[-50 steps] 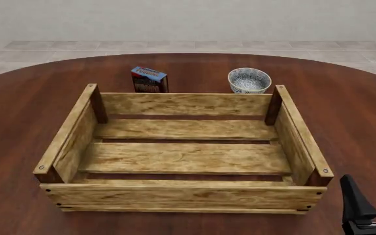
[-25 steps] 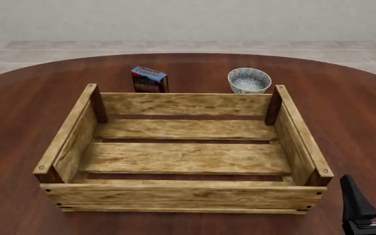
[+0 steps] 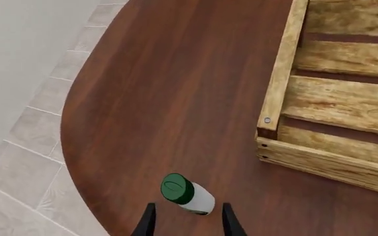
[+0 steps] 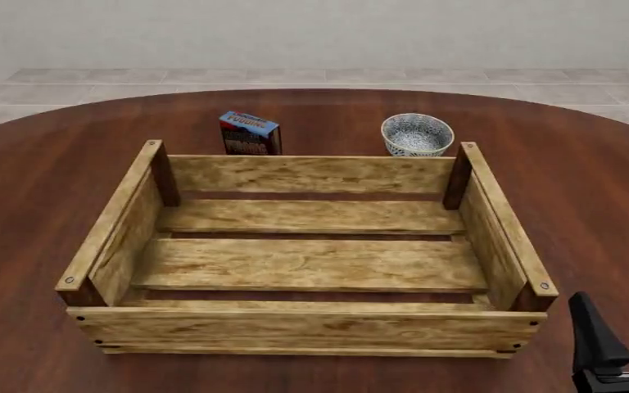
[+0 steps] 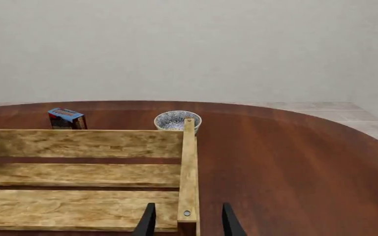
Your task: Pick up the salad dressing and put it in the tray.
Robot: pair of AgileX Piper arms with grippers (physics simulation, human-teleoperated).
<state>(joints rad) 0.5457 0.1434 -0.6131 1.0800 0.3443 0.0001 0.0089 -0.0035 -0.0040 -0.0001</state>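
We found the round dark reddish-brown wooden table [image 4: 52, 196] carrying the large light-wood slatted crate with dark corner posts, the tray [image 4: 304, 327], mid-bench and empty. Beyond it, toward the far edge, stood a blue-and-red box [image 4: 250, 133] and a white patterned bowl [image 4: 416, 134]. The small pale grey-white bottle with a green cap, the salad dressing [image 3: 187, 193], stood upright near the table's near-left edge, outside the crate's near-left corner. We judged it light, rigid, smooth and apt to roll, so best pinched across its pale body. The left gripper [image 3: 186, 224] hovered spread just behind it, not touching; the right gripper [image 5: 186, 221] hung spread, holding nothing, outside the crate's near-right corner.
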